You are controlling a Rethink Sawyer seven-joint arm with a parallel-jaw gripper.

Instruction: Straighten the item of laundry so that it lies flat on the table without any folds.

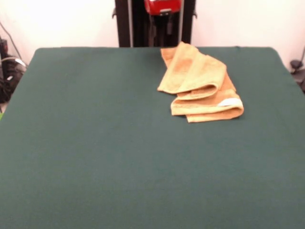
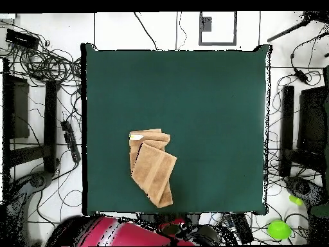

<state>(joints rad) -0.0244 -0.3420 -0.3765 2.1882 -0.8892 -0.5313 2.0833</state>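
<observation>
The orange towel (image 1: 202,86) lay folded over itself in layers on the green surface (image 1: 95,143), near the edge where the robot stood. Its small white label (image 1: 230,101) showed at one end. The tool was in sight.

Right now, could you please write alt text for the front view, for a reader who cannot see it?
A crumpled orange-tan towel, folded over itself in layers with a small white label showing, lies near the far edge of a dark green table. No gripper reaches over the table.
</observation>
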